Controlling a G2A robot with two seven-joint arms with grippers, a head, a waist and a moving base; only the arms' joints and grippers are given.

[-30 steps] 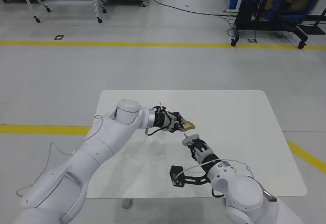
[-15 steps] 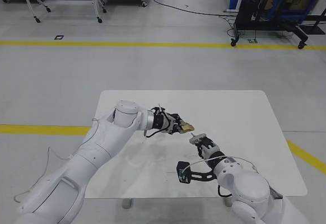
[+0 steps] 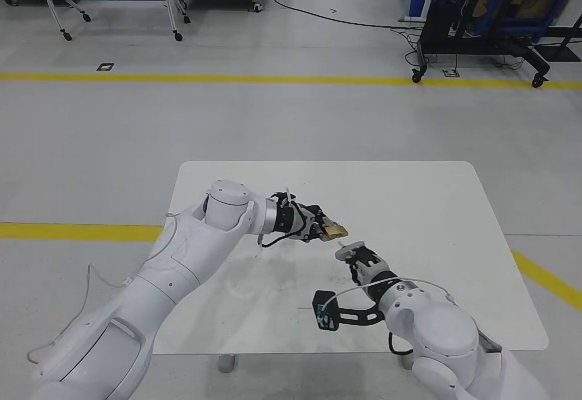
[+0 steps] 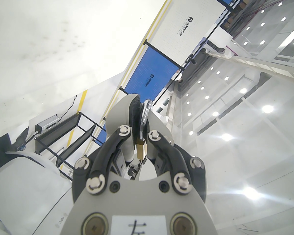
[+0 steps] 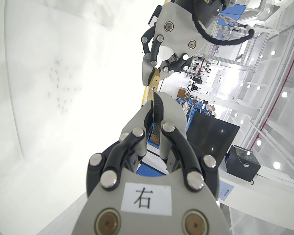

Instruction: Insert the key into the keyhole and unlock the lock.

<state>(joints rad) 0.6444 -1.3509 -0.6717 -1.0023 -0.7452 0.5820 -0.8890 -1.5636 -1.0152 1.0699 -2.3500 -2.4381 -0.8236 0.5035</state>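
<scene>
Over the middle of the table [image 3: 441,190]: we've got the two claws nose to nose, close to the centre of the top view.
Left gripper [image 3: 321,226]: it comes in from the left of the frame, and we see it squeezed narrow on the lock, with its fingers [image 4: 123,116] pinching from both sides.
Lock [image 3: 335,230]: it has a brass body and a silver shackle [image 4: 145,113]. In the left wrist view the shackle sits between the pads near mid-frame, with the brass just beneath it.
Right gripper [image 3: 349,252]: it sits just below and right of the lock in the top view, closed down tight on the key.
Key [image 5: 152,110]: we see a thin blade, edge-on between the pads at the centre of the right wrist view, pointing up the frame at the lock.
Keyhole [image 5: 153,89]: it is on the lock's end face, turned towards the right claw. The key's tip is right at it, but we can't tell whether it has gone in.
Yellow floor stripe [image 3: 271,78]: it runs across the upper part of the top view, well behind the table.
</scene>
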